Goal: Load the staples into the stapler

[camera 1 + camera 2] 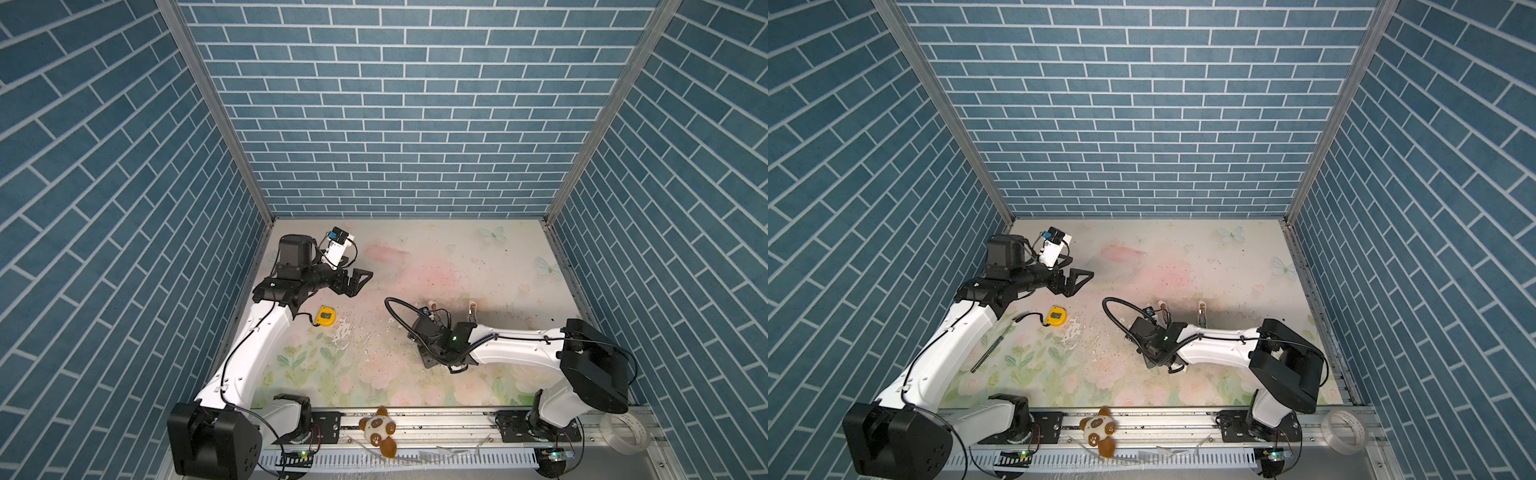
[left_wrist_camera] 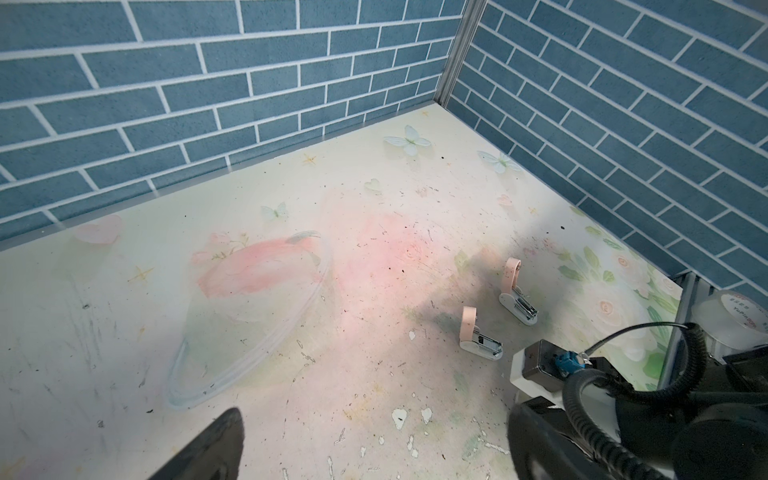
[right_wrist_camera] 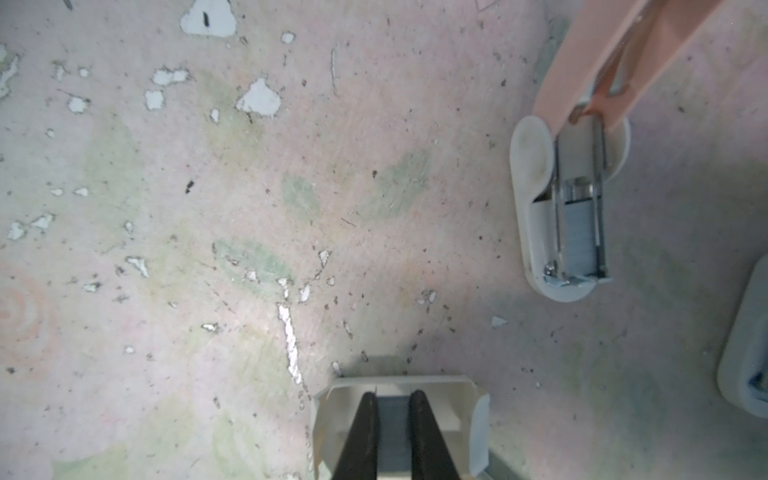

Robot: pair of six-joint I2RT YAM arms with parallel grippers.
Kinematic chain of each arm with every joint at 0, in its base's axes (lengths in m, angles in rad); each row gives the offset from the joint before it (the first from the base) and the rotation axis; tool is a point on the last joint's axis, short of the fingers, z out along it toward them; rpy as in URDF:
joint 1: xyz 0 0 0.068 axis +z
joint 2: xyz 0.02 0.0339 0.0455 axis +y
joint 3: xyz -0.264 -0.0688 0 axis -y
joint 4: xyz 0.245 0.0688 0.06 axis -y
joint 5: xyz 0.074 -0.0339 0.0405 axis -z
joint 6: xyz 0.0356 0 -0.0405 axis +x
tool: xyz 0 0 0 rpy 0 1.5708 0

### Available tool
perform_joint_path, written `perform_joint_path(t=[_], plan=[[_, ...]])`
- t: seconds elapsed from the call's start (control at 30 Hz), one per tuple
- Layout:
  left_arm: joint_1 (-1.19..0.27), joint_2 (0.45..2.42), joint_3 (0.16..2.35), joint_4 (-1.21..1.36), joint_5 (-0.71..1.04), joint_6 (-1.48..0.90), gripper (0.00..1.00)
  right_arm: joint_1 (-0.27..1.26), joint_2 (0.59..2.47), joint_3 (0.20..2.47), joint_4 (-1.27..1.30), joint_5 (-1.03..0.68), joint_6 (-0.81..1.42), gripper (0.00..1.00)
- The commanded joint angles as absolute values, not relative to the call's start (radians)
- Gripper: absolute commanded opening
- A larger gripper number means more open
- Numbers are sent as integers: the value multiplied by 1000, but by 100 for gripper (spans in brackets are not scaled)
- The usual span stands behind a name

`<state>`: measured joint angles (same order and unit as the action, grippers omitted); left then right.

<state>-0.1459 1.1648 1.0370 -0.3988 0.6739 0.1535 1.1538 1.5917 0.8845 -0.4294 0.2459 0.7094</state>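
In the right wrist view my right gripper (image 3: 394,398) reaches into a small white cardboard tray (image 3: 476,419). Its black fingers (image 3: 368,432) are shut on a grey strip of staples (image 3: 394,440). Just beyond stands an open stapler (image 3: 569,208), with a pink top raised over a white base and a grey block of staples in its channel. Both top views show two open staplers (image 1: 432,308) (image 1: 1162,308) side by side at mid-table, with the right wrist just in front of them. My left gripper (image 1: 358,282) (image 2: 374,449) hovers open and empty at the back left.
A second stapler (image 2: 517,299) stands right of the first. A yellow tape measure (image 1: 325,316) lies by the left arm. A dark rod (image 1: 988,349) lies beside it. A pale oval shape is printed on the mat. A plush toy (image 1: 379,428) and tape roll (image 1: 623,432) sit on the front rail.
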Motion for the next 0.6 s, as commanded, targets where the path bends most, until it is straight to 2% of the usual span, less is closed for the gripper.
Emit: perform_joint_path(t=[0.0,0.2,0.57], plan=[[-139,1155,1022,-404,679,159,100,1140,1556,870,-415,246,701,8],[-140,1153,1022,-403,681,157,100,1099,1510,867,-379,229,678,8],[-139,1146,1024,-402,678,157,100,907,1374,778,-269,181,590,8]])
